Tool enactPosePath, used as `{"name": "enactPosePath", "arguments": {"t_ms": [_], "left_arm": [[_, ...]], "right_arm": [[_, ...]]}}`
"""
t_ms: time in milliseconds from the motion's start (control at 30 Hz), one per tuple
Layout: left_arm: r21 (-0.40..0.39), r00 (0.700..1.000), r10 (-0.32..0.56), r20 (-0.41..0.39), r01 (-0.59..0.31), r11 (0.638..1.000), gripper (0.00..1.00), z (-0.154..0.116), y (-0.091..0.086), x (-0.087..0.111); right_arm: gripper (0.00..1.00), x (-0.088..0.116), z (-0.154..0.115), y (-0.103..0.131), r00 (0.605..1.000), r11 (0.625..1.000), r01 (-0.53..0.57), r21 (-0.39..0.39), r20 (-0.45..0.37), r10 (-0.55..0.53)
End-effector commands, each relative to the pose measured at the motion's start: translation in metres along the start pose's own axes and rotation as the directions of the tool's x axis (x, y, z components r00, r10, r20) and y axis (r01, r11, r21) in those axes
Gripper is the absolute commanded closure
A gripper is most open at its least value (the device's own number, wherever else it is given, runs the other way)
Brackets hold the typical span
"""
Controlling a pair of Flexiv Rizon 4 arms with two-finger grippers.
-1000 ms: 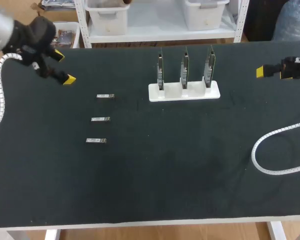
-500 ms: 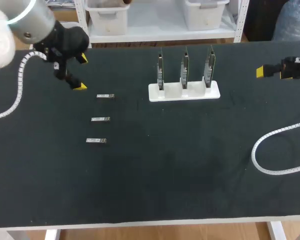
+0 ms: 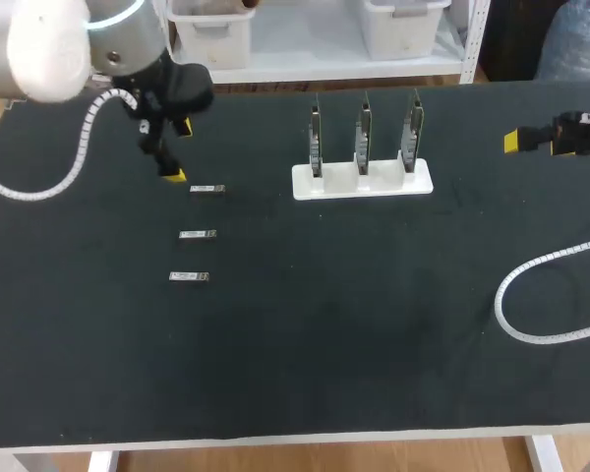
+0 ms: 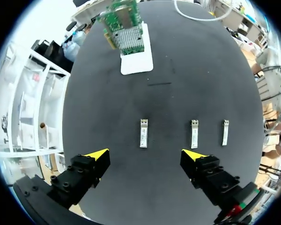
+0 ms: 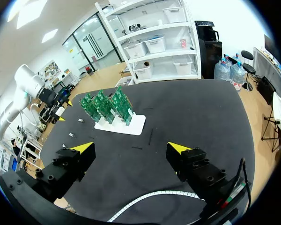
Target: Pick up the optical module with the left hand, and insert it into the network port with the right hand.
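Three small silver optical modules lie in a column on the black table: the far one (image 3: 206,189), the middle one (image 3: 198,234) and the near one (image 3: 189,276). My left gripper (image 3: 178,150) hovers open just left of and behind the far module. In the left wrist view the far module (image 4: 144,139) lies just ahead of the left gripper (image 4: 145,154), in line with the gap between its fingers, untouched. Three green network cards (image 3: 362,133) stand upright in a white stand (image 3: 362,182). My right gripper (image 3: 539,144) is open and empty at the table's far right.
The right arm's white spiral cable (image 3: 531,295) loops over the table at the right. The left arm's cable (image 3: 39,187) hangs over the far left. From the right wrist, the stand (image 5: 126,125) sits well ahead of the right gripper (image 5: 131,147).
My left arm has swung right from the table's far-left corner, bringing its open gripper close to the far module. The right arm and the modules have not moved.
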State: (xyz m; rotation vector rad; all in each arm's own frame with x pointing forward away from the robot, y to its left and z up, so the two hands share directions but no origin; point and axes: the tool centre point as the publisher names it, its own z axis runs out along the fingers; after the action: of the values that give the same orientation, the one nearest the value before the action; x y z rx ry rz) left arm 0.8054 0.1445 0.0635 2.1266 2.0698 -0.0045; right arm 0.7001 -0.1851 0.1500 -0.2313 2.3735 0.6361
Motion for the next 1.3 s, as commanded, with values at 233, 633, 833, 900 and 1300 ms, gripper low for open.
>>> {"name": "enactPosePath", "arguments": {"t_ms": [233,633,833,900,1300], "left_arm": [[0.151,0.998,-0.007,-0.067,0.017,0.988,0.0,0.022,0.002,-0.002],[0.12,0.996,-0.094,-0.008,0.094,0.988,0.0,0.041,-0.013,-0.005],[0.094,0.998,-0.056,-0.007,0.056,0.994,0.0,0.047,-0.02,-0.004],[0.082,0.999,-0.035,-0.014,0.036,0.996,0.0,0.049,-0.022,-0.004],[0.072,0.999,-0.032,0.008,0.032,0.997,0.0,0.057,-0.019,-0.01]], "right_arm": [[0.0,0.0,0.0,0.0,1.0,1.0,0.0,0.0,0.0,0.0],[0.0,0.0,0.0,0.0,1.0,1.0,0.0,0.0,0.0,0.0],[0.0,0.0,0.0,0.0,1.0,1.0,0.0,0.0,0.0,0.0],[0.0,0.0,0.0,0.0,1.0,1.0,0.0,0.0,0.0,0.0],[0.0,0.0,0.0,0.0,1.0,1.0,0.0,0.0,0.0,0.0]]}}
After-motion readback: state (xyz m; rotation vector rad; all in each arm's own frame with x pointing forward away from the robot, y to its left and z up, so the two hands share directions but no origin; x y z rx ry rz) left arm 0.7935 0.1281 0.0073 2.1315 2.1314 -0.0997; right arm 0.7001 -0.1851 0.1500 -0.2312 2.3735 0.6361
